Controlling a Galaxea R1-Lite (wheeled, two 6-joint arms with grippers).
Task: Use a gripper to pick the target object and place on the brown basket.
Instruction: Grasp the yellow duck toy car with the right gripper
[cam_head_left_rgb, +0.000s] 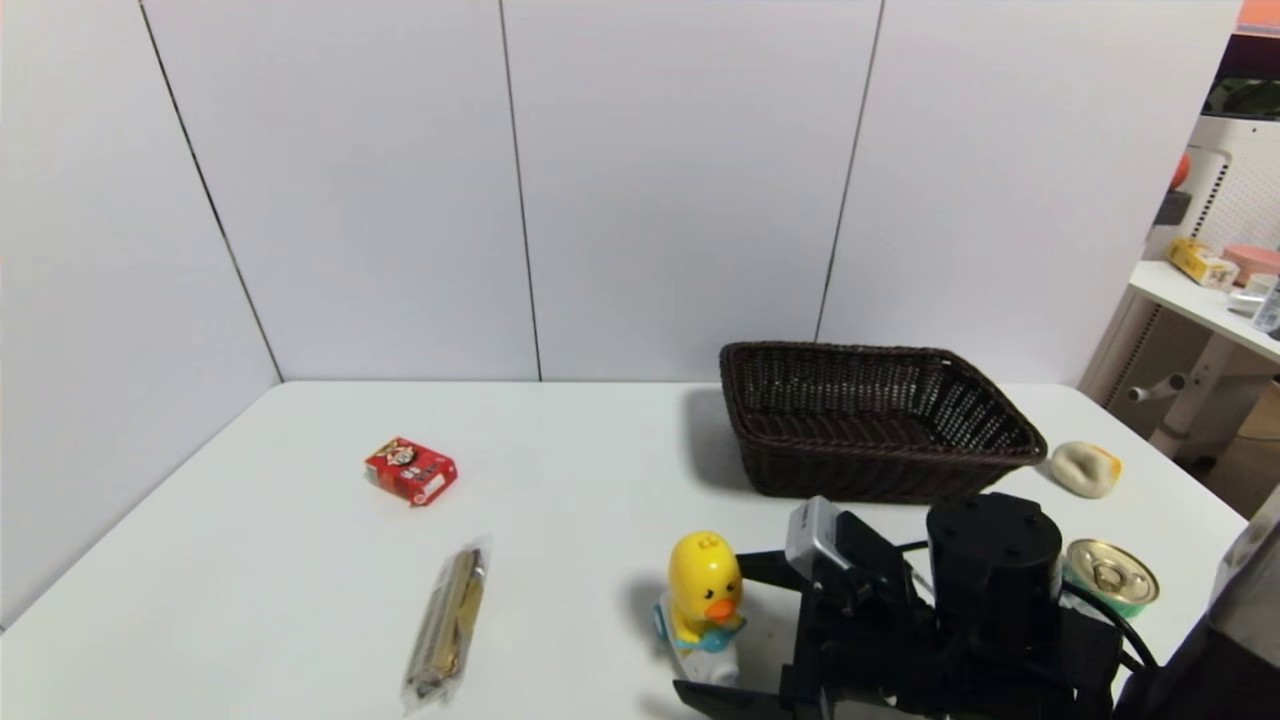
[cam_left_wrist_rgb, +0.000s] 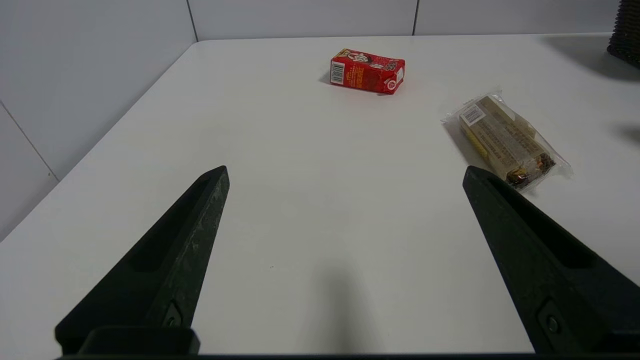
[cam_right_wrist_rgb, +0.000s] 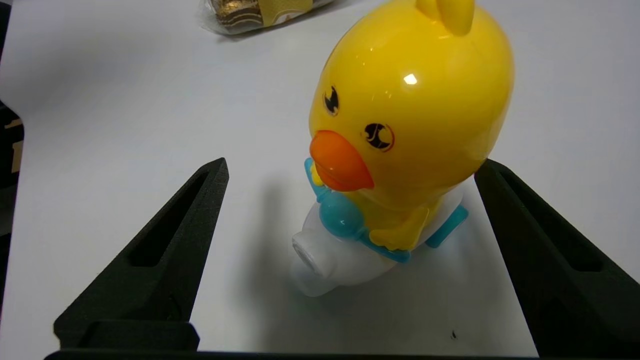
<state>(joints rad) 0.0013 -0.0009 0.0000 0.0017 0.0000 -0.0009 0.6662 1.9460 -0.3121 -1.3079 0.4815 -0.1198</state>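
The yellow duck toy (cam_head_left_rgb: 705, 590) with an orange beak, blue collar and white base stands upright on the white table, in front of the brown wicker basket (cam_head_left_rgb: 860, 475). My right gripper (cam_head_left_rgb: 709, 624) is open, low at the table, with its two black fingers on either side of the duck. In the right wrist view the duck (cam_right_wrist_rgb: 410, 115) fills the gap of the right gripper (cam_right_wrist_rgb: 351, 165), closer to one finger; I cannot tell if it touches. My left gripper (cam_left_wrist_rgb: 345, 170) is open and empty over bare table.
A red box (cam_head_left_rgb: 411, 470) and a wrapped snack bar (cam_head_left_rgb: 447, 620) lie on the table's left half. A beige lump (cam_head_left_rgb: 1085, 467) and a tin can (cam_head_left_rgb: 1110, 575) sit right of the basket and the right arm. White walls bound the back and left.
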